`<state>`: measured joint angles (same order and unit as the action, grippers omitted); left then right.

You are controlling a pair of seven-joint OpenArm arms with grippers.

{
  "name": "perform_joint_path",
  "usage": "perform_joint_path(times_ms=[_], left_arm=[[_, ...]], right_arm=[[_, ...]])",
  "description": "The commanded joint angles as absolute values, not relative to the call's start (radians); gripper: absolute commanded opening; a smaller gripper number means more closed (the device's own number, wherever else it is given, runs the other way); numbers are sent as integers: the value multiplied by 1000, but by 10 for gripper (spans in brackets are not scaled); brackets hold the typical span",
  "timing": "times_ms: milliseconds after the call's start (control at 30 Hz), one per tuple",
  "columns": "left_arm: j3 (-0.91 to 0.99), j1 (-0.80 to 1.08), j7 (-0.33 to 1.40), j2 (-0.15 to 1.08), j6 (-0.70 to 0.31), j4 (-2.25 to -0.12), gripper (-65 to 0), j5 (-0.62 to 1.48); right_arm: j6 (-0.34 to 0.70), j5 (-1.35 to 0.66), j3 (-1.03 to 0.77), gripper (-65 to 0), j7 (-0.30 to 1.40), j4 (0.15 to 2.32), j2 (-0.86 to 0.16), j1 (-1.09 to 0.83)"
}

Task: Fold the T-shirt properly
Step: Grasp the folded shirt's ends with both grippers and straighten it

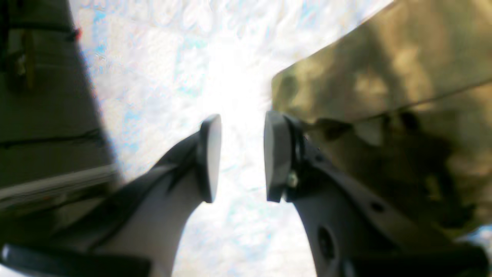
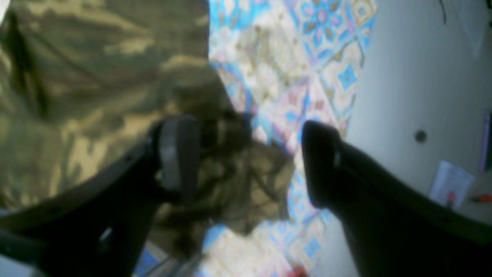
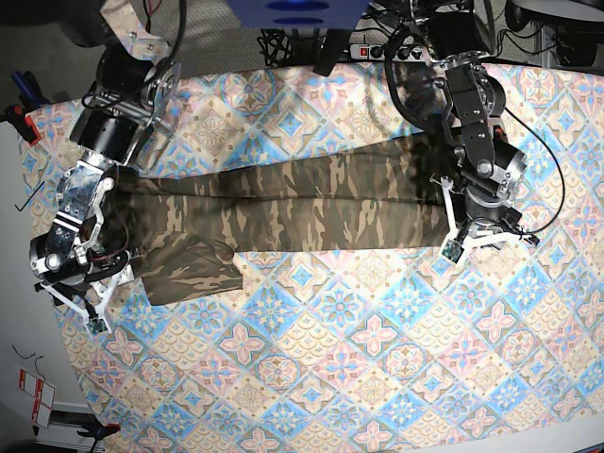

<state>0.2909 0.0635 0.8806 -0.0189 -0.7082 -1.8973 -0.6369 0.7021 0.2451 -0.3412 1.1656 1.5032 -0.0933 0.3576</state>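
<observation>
The camouflage T-shirt (image 3: 283, 212) lies spread in a long band across the patterned tablecloth (image 3: 359, 359). One sleeve (image 3: 189, 269) sticks out towards the front on the left. My left gripper (image 1: 242, 156) is open and empty over bare tablecloth, at the shirt's edge (image 1: 384, 77). One of its pads (image 1: 276, 154) is well above that edge. In the base view it sits at the shirt's right end (image 3: 481, 234). My right gripper (image 2: 250, 161) is open, and a crumpled corner of the shirt (image 2: 246, 184) lies between its fingers. It sits at the shirt's left end (image 3: 80, 283).
The tablecloth (image 2: 300, 57) ends close to my right gripper, with grey floor (image 2: 403, 96) beyond it. Cables and a power strip (image 3: 377, 47) lie at the back. A red-handled tool (image 3: 19, 118) sits at the far left edge.
</observation>
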Motion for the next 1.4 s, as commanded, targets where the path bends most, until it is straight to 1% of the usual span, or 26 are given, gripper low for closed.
perform_joint_path(times_ms=[0, 133, 233, 333, 433, 500, 633, 767, 933, 1000, 1200, 1367], left_arm=[[320, 45, 891, -24, -698, -1919, -462, -610], [424, -12, 990, -15, -698, -1914, -461, -390], [412, -18, 1147, 90, -698, -1914, -461, -171], [381, -18, 1256, 219, -698, -1906, -461, 133], [383, -27, 1307, 325, -698, -1850, -461, 424], [380, -38, 1311, 367, -698, -1793, -461, 530], [381, -35, 1296, 378, -698, -1750, -461, 515], [377, -30, 1280, 378, -698, -1750, -461, 483], [381, -12, 1280, 378, -698, -1750, -461, 483], [381, -8, 1280, 378, -698, -1750, -461, 481], [383, -8, 1280, 378, -698, -1750, -461, 479], [383, -10, 1280, 380, -698, -1750, -461, 479]], right_arm=[[698, 213, -358, -245, 1139, 1495, -105, 387], [698, 139, -414, -245, 1084, 1391, -122, 406], [698, 133, -410, -245, 1050, 1282, -160, 427], [698, 133, -418, -245, 998, 1202, -173, 452], [698, 133, -441, -245, 972, 1127, -182, 490], [698, 133, -461, -245, 955, 1078, -185, 512], [698, 133, -463, -244, 915, 972, -214, 555], [698, 136, -464, -240, 817, 814, -225, 619], [698, 136, -464, -169, 670, 561, -268, 720], [698, 136, -464, -153, 604, 461, -286, 746], [698, 137, -460, -151, 403, 292, -334, 766], [698, 137, -461, -150, 315, 205, -352, 766]])
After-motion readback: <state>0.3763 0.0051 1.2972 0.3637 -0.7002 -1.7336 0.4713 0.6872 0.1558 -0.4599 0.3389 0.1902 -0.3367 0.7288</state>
